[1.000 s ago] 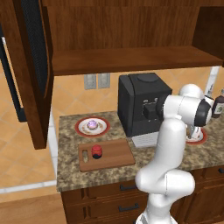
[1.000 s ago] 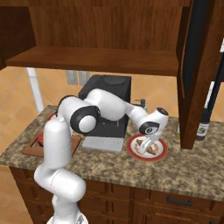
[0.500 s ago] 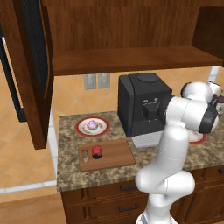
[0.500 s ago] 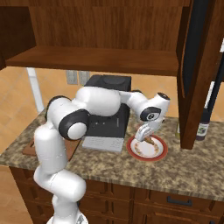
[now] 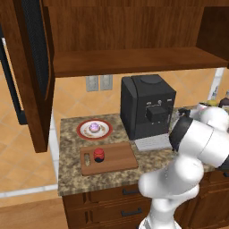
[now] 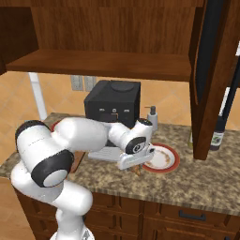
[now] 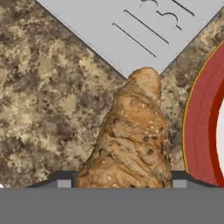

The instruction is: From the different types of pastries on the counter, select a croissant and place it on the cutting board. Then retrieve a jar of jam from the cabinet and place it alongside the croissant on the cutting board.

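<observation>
In the hand view the croissant [image 7: 131, 140] runs off the bottom, so its lower end is cut, and the gripper [image 7: 118, 183] fingertips only peek out as two corners either side of it; can't tell if they actually touch it. The red-rimmed plate [image 7: 199, 127] is chopped by the right edge. From the right base view the croissant is just a tiny tan sliver under the hand. In the left base view the arm blocks that whole stretch of worktop [image 5: 71, 156].
</observation>
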Robot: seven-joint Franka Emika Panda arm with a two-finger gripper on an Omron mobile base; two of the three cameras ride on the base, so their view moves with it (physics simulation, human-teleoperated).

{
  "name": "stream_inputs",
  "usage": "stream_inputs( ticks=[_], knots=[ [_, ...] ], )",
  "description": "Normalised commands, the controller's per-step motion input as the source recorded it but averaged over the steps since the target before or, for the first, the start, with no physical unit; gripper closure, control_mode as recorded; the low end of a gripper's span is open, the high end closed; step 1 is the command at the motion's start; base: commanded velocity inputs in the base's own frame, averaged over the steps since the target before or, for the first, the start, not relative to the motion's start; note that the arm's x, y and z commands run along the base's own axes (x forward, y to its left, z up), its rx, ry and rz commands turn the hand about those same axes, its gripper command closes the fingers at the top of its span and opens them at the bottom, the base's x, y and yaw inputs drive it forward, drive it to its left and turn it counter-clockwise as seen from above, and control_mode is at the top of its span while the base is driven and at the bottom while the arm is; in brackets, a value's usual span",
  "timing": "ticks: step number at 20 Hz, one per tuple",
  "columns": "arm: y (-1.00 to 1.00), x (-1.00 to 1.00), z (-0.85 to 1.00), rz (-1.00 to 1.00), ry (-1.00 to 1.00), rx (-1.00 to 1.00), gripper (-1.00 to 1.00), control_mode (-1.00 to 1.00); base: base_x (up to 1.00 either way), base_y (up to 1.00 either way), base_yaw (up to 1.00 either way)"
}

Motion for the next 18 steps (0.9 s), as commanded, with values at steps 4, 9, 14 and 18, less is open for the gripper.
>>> stream_inputs(
  ticks=[4,9,14,18],
  knots=[
    [0.14,-0.05,0.98,-0.22,-0.04,-0.01,1.00,-1.00,0.00,0.00,0.00],
    [0.30,-0.13,1.00,-0.15,-0.01,0.00,1.00,-1.00,0.00,0.00,0.00],
    [0.94,-0.75,0.57,-0.13,0.00,-0.01,1.00,-1.00,0.00,0.00,0.00],
    [1.00,-0.72,0.00,-0.10,0.00,0.00,1.00,-1.00,0.00,0.00,0.00]
  ],
)
